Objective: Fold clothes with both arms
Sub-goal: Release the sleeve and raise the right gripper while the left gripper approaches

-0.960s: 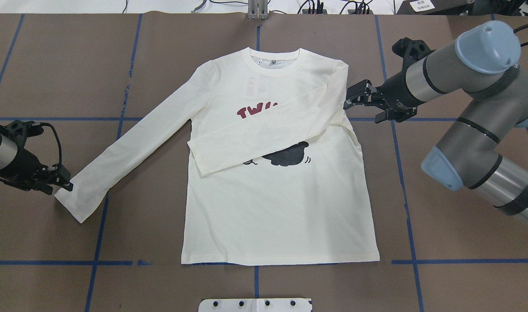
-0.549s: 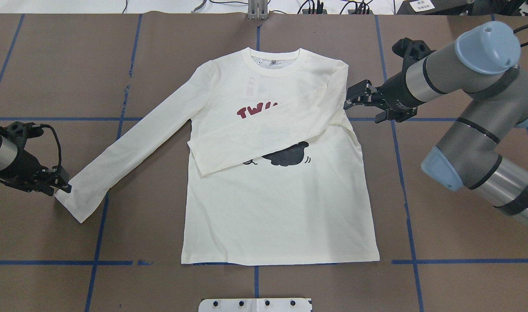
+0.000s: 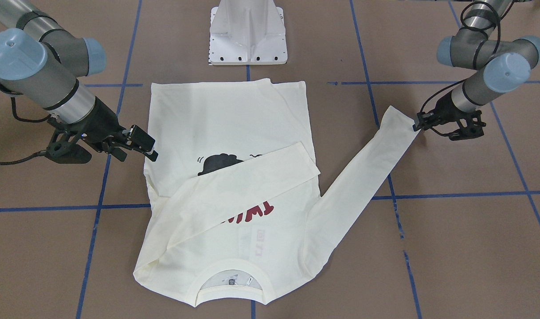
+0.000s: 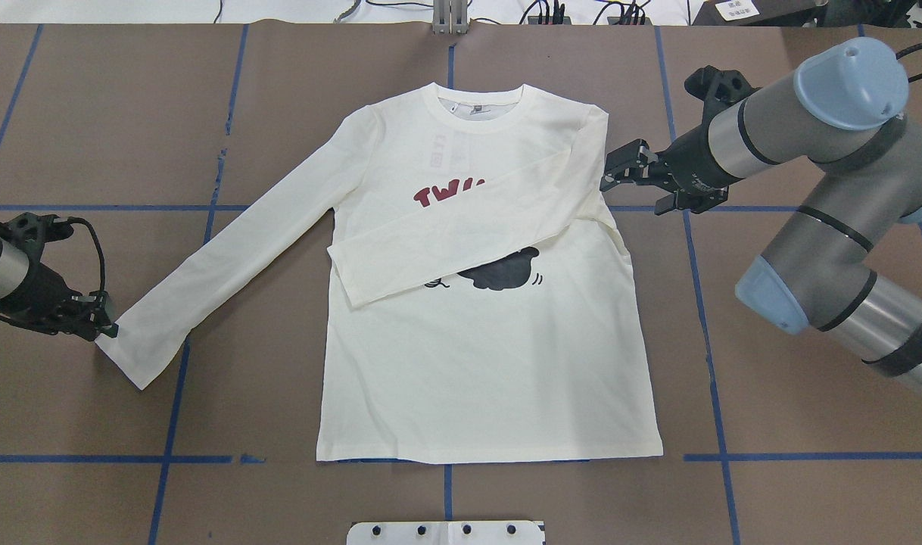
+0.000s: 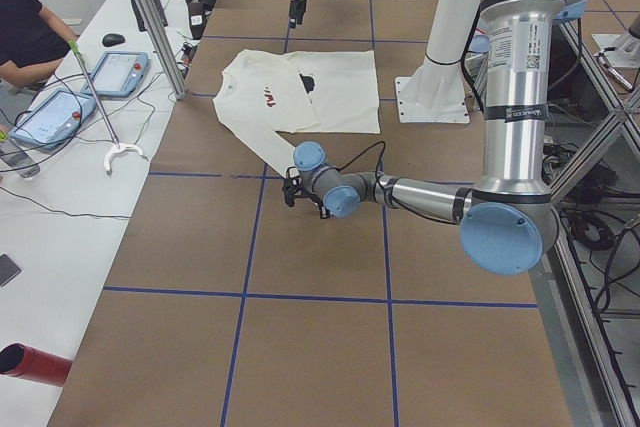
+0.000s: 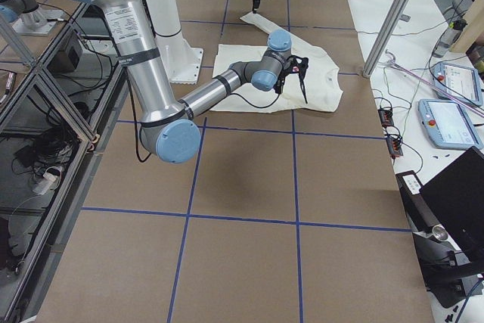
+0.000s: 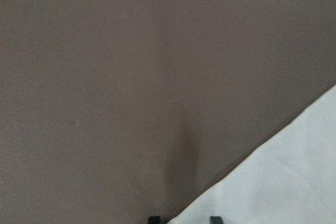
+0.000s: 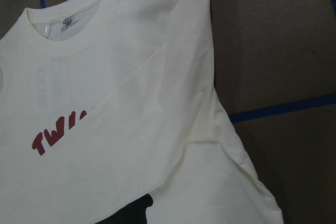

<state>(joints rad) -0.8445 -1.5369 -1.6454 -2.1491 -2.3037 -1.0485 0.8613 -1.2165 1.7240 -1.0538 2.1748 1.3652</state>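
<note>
Cream T-shirt (image 4: 476, 363) flat on bench (image 4: 90, 113), one sleeve folded across chest. Left gripper (image 4: 105, 324) at outstretched cuff, probably for the matching fold; grip unclear. Right gripper (image 4: 632, 194) released beside shoulder.

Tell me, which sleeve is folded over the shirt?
The sleeve by the right gripper: it lies across the shirt, hiding part of the red letters. The other sleeve stretches out to the left gripper.
</note>
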